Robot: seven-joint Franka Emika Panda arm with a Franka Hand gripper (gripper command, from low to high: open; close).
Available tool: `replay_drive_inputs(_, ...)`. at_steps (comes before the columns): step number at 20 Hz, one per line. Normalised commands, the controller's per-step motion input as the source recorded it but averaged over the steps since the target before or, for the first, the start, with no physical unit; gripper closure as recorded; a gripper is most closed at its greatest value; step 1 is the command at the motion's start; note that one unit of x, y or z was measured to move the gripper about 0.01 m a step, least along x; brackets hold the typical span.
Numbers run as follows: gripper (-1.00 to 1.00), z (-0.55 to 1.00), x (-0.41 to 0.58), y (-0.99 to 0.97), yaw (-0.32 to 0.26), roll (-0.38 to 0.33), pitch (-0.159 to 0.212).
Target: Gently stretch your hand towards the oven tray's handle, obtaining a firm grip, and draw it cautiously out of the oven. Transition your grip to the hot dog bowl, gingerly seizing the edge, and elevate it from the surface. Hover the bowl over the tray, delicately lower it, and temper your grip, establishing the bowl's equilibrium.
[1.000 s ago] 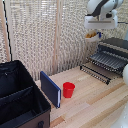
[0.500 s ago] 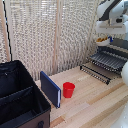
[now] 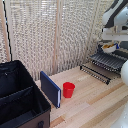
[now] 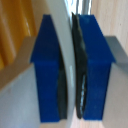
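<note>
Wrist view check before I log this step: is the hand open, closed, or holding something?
Hand: closed on the rim of the bowl, held over the tray.

My pads (image 4: pixel 95 70) are blue, the bowl's (image 3: pixel 109 47) rim cream, the rack (image 3: pixel 105 65) dark, the cup (image 3: pixel 68 90) red.

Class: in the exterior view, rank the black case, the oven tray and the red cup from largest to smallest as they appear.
1. black case, though it sits nearest the camera
2. oven tray
3. red cup
</note>
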Motion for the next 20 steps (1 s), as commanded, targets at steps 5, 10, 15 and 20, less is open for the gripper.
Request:
replay_drive_inputs(5,1.00,-0.29,0.195,-0.21,0.000,0.048,-0.090)
replay_drive_inputs(10,1.00,-0.13,0.015,-0.09,-0.022,0.026,-0.077)
replay_drive_inputs(15,-1.00,0.02,-0.087,0.00,-0.146,0.029,-0.141)
replay_drive_inputs(20,-1.00,0.16,0.021,0.06,-0.113,0.015,-0.072)
